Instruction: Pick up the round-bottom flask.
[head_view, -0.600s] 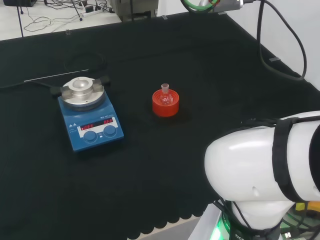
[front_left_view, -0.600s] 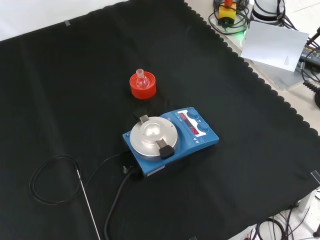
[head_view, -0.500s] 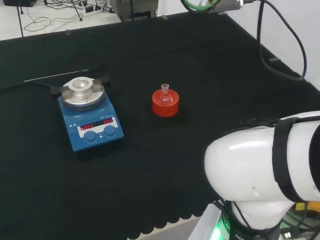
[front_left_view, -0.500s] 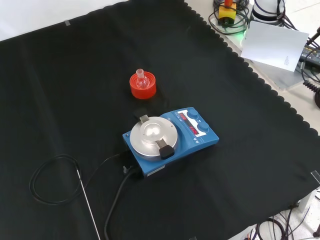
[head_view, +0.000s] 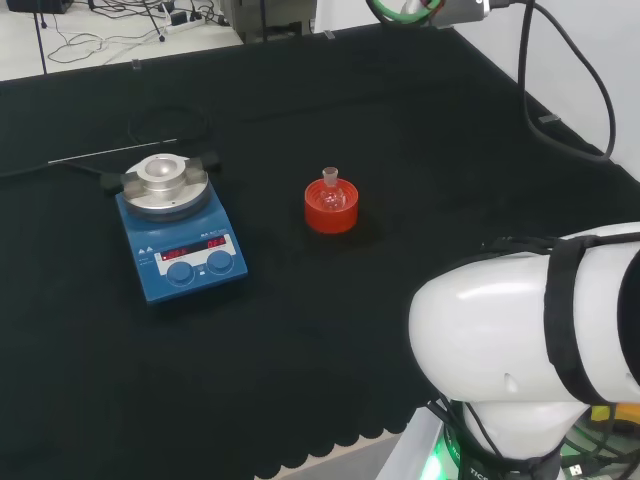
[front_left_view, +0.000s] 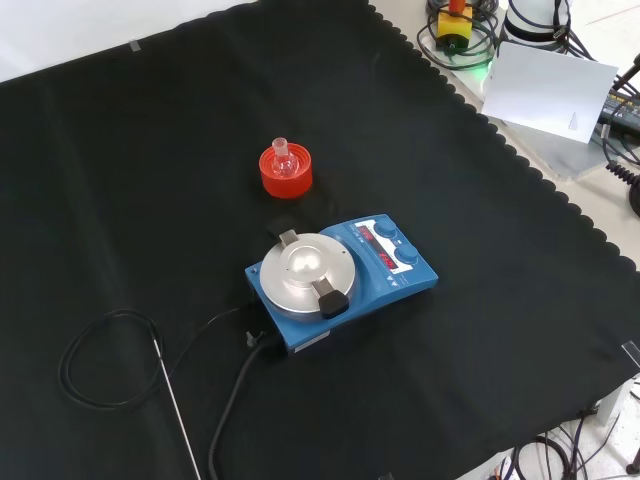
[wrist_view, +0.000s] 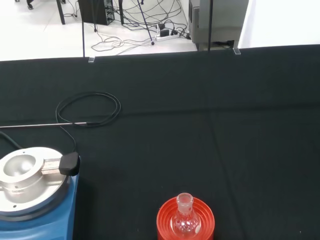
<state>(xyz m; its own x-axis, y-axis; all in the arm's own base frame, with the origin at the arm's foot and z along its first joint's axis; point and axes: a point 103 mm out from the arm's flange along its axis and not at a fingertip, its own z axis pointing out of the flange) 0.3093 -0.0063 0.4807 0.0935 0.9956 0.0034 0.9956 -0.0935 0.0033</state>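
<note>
Flask (head_view: 330, 190) sat upright in its red stand (head_view: 330, 210); we couldn't tell the hand's state, and feared a clumsy approach tipping it.

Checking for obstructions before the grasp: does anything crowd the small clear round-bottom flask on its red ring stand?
Nothing visible does. The small clear round-bottom flask stands upright in its red ribbed ring stand, bare cloth all round; the blue hotplate stirrer stands apart.

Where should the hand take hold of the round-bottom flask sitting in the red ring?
Probably by the neck, from above. The round-bottom flask stands upright in the red ribbed stand, whose open top shows most of its bulb; only the short neck pokes clear, and the blue stirrer plate stands apart.
</note>
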